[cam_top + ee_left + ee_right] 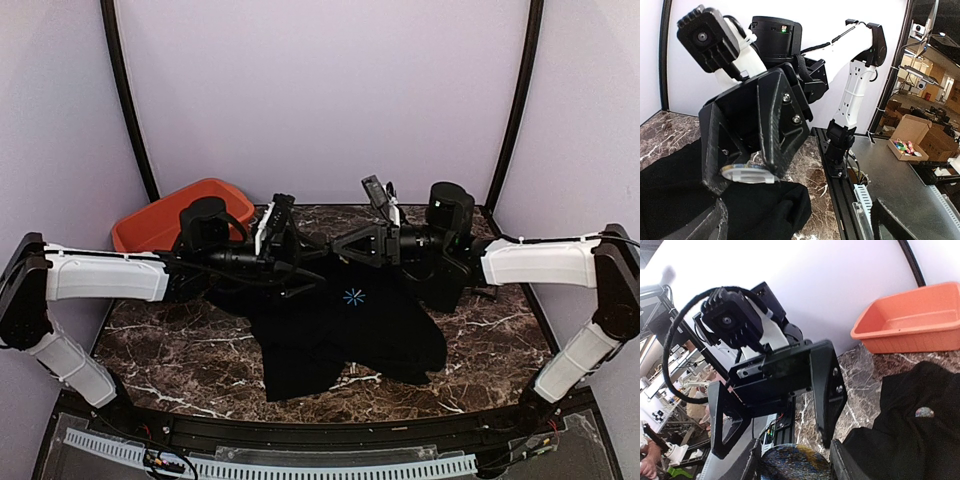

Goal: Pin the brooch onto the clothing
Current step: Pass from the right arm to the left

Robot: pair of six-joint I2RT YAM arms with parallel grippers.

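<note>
The black T-shirt (340, 335) lies on the marble table, with its light-blue starburst print (353, 296) facing up. My two grippers meet nose to nose high above it. My right gripper (342, 246) is shut on the brooch (792, 462), a round disc with a blue and yellow-gold face. In the left wrist view the brooch (747, 174) shows edge-on with a pale back, with the shirt (765, 210) far below. My left gripper (312, 266) is open and empty, its jaws wide apart and facing the brooch.
An orange tub (165, 222) stands at the far left; it also shows in the right wrist view (910, 322). A second small shiny round disc (925, 412) lies on the shirt (910, 450) near the tub. Curtain walls close in the back and sides.
</note>
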